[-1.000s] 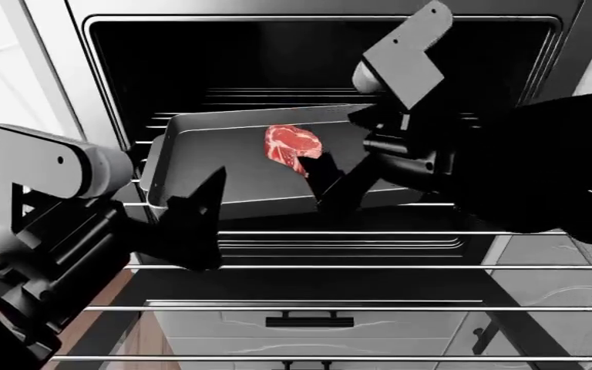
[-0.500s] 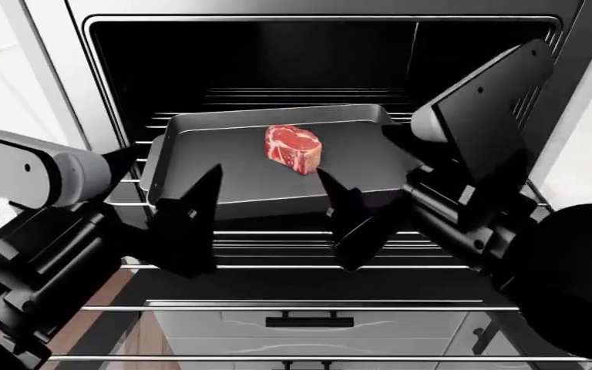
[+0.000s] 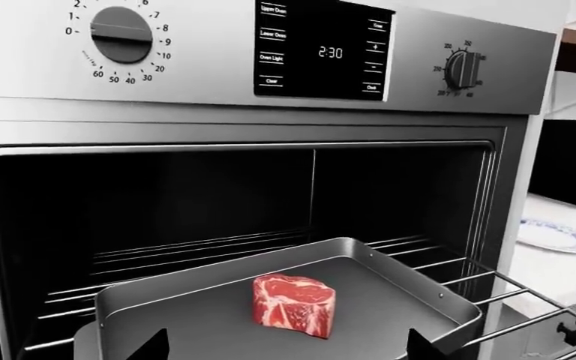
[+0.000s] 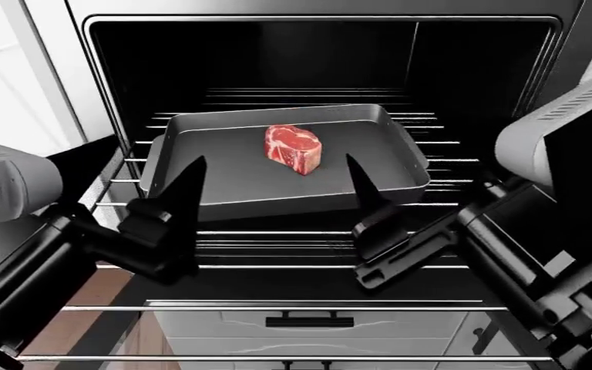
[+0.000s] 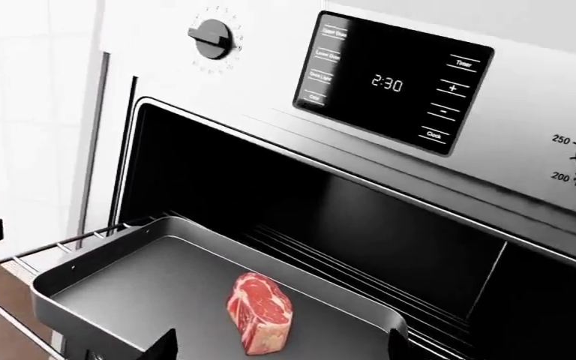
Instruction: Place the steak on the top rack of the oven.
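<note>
The marbled red-pink steak [image 4: 294, 149] lies in a dark grey baking tray [image 4: 234, 181]. Both end effectors [image 4: 178, 212] [image 4: 363, 204] hang open, empty; a careless sweep could knock the tray askew.

From my remote station, the pulled-out wire rack [image 4: 275, 204] of the oven [image 4: 317, 46] is the carrying surface: a grid of thin silvery wires reaching forward out of the dark cavity. A dark grey baking tray [image 4: 224, 173] sits directly on it, partly inside the cavity and partly past the oven's front. The steak [image 4: 293, 149] lies in the tray's middle, clear of its walls. More wire racks [image 4: 307, 308] extend below.
</note>
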You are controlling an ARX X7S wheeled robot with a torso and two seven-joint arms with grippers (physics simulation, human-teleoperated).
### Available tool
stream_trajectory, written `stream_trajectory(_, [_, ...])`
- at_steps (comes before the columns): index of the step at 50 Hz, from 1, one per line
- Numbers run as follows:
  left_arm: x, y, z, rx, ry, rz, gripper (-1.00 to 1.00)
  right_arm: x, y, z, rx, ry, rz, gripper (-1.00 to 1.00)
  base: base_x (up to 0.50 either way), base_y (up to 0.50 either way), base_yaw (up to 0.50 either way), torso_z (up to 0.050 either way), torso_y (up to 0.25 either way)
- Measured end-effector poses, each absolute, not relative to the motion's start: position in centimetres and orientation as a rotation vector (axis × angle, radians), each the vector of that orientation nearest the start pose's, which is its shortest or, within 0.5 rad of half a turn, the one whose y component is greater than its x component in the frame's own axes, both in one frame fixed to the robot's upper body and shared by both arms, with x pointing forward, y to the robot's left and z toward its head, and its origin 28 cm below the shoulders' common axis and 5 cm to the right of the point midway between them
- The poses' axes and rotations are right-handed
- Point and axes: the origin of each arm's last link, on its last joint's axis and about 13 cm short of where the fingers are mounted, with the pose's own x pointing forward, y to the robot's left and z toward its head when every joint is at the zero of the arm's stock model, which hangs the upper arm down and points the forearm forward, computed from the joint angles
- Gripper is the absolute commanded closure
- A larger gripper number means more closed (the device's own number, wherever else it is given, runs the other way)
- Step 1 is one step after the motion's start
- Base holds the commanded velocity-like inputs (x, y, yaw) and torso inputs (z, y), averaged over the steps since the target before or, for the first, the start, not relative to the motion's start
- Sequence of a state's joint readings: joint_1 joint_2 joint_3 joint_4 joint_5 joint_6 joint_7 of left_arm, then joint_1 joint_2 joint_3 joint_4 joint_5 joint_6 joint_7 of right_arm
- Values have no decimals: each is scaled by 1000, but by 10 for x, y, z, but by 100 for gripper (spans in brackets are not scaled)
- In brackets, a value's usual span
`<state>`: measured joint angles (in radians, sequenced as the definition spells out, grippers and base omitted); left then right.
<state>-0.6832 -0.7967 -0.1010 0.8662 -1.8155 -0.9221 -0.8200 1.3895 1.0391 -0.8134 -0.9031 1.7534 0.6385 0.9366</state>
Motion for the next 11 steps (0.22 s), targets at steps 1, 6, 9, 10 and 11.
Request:
stream_trajectory(1, [156, 242, 267, -68, -99, -414, -100, 155, -110, 293, -269, -144, 420, -100, 0, 0, 0, 0, 0])
stream_trajectory(6, [153, 243, 269, -70, -117, -418, -100, 146, -109, 295, -271, -175, 394, -100, 0, 0, 0, 0, 0])
stream_trajectory(9, [151, 244, 270, -72, -127, -420, -100, 142, -108, 296, -275, -190, 380, -100, 0, 0, 0, 0, 0])
stream_trajectory(10, [150, 244, 271, -73, -130, -421, -100, 140, -108, 296, -277, -195, 377, -100, 0, 0, 0, 0, 0])
stream_trajectory(11, [149, 244, 271, -73, -132, -422, -100, 139, -107, 297, -279, -199, 373, -100, 0, 0, 0, 0, 0])
